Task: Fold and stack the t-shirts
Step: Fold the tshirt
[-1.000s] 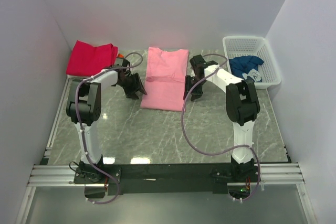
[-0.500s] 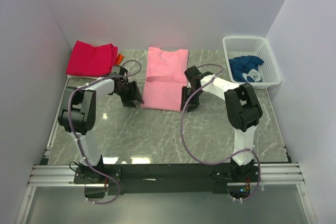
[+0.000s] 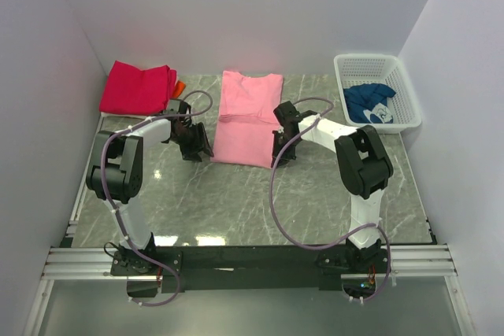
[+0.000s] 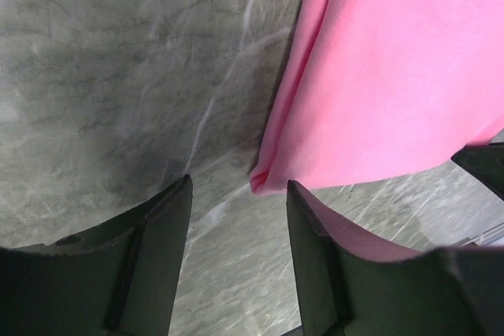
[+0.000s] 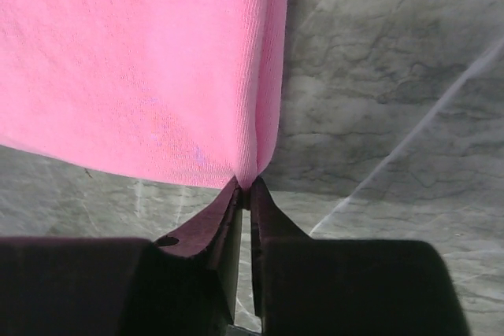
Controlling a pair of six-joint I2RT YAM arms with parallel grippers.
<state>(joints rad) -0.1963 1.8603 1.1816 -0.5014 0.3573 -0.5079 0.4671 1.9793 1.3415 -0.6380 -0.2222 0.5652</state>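
Note:
The light pink t-shirt (image 3: 246, 116) lies folded lengthwise in the middle of the table. My left gripper (image 3: 202, 149) is open at its near left corner; in the left wrist view that corner (image 4: 268, 181) sits just ahead of the gap between my fingers (image 4: 236, 194). My right gripper (image 3: 277, 155) is shut on the shirt's near right corner, and the right wrist view shows the pink hem (image 5: 250, 175) pinched at the fingertips (image 5: 245, 186). The magenta-red shirt (image 3: 136, 87) lies folded at the back left with orange cloth (image 3: 179, 86) beside it. The dark blue shirt (image 3: 368, 100) lies in the basket.
A white plastic mesh basket (image 3: 376, 64) stands at the back right. White walls close the table on three sides. A metal rail (image 3: 236, 261) runs along the near edge by the arm bases.
Both grippers have moved in toward the pink shirt's near corners. The right gripper has closed on the near right corner.

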